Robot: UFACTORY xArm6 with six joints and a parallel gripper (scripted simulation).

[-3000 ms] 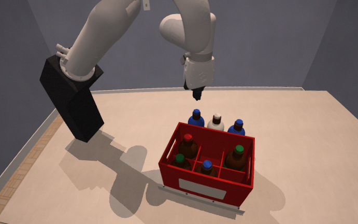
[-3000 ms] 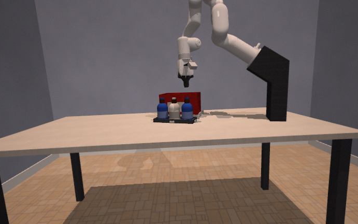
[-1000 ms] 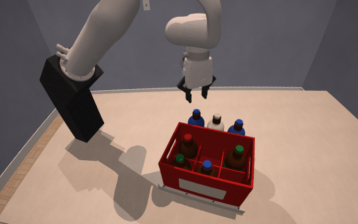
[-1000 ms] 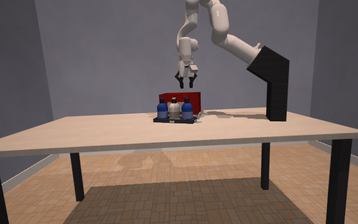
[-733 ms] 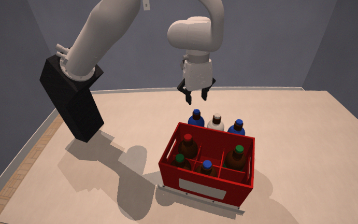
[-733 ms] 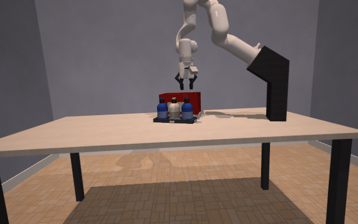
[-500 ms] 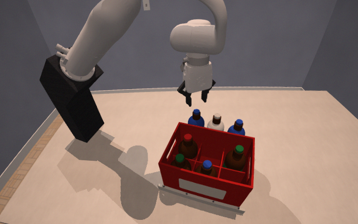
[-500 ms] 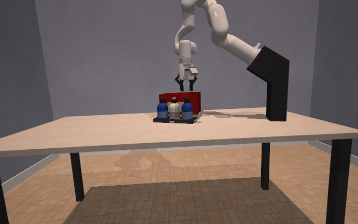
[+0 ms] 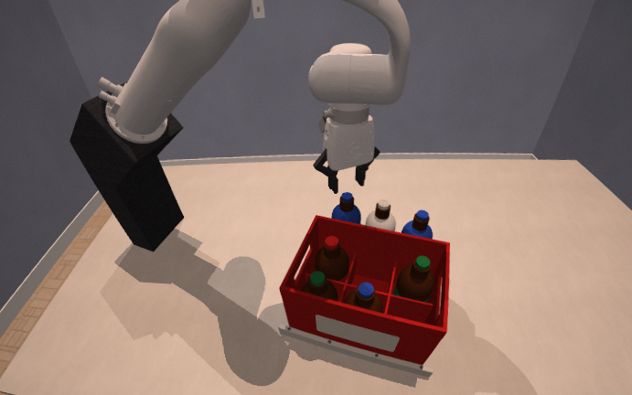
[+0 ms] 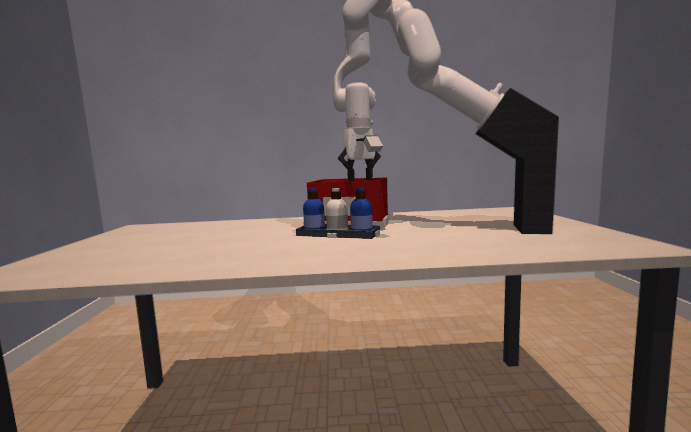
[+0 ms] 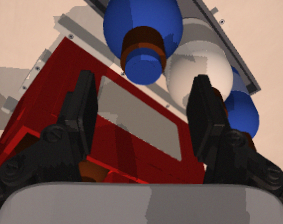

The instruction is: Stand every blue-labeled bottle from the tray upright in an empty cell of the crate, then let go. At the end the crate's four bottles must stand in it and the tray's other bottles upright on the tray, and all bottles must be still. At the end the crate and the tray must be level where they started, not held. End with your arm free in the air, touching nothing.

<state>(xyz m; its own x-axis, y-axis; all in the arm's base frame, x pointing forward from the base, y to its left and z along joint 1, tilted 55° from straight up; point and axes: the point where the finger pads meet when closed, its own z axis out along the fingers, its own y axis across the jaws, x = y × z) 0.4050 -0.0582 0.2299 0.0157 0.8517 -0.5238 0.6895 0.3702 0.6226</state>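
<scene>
My gripper (image 9: 348, 186) (image 10: 360, 177) (image 11: 143, 90) is open and empty, pointing down above the arm-side blue bottle (image 9: 346, 214) (image 10: 361, 206) (image 11: 142, 17). A white bottle (image 9: 380, 222) (image 10: 336, 207) (image 11: 199, 72) stands in the middle and another blue bottle (image 9: 416, 229) (image 10: 313, 208) (image 11: 241, 117) at the far end. All three stand upright on the dark tray (image 10: 347, 234) (image 11: 226, 45). The red crate (image 9: 425, 338) (image 10: 379, 188) (image 11: 52, 85) is level beside the tray. In the top view, its back-middle and front-right cells look empty.
In the crate stand a red-capped bottle (image 9: 331, 263), a green-capped bottle (image 9: 318, 290) front left, a blue-capped brown bottle (image 9: 365, 300) front middle and a green-capped bottle (image 9: 415, 284) back right. The crate's high walls stand close to the tray bottles.
</scene>
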